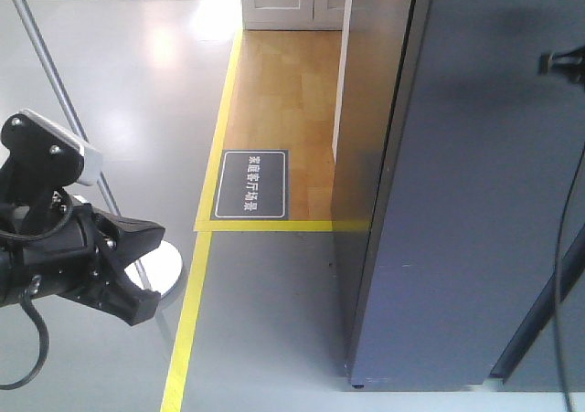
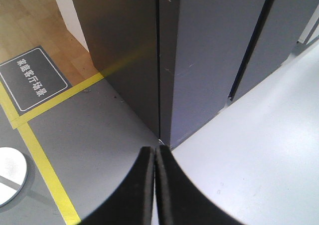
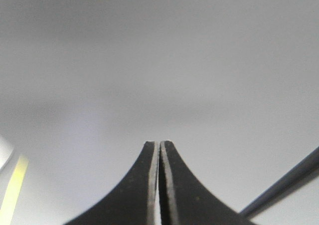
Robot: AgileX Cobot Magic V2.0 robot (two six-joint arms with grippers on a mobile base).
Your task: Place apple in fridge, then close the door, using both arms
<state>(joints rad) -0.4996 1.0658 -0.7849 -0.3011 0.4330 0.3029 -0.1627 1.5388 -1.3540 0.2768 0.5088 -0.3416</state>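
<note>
Beside the fridge (image 1: 494, 184), the door (image 2: 209, 55) appears shut (apple unseen); both steps look done. Left gripper (image 2: 154, 152) and right gripper (image 3: 159, 145) pinched together, empty. Next: withdraw.

The floor (image 1: 110, 92) is glossy grey, with bright glare ahead of the left pincer (image 1: 137, 293). A yellow tape line (image 1: 187, 321) runs beside that pincer on its right, then turns across to frame a wooden floor patch (image 1: 283, 110) further ahead. A dark sign with white Chinese characters (image 1: 251, 184) lies on the near corner of the wood. Beyond it stand white panelled cabinets (image 1: 292, 1). A round white base (image 1: 160, 266) carrying a slanted metal pole (image 1: 55, 83) sits just behind the pincer.
</note>
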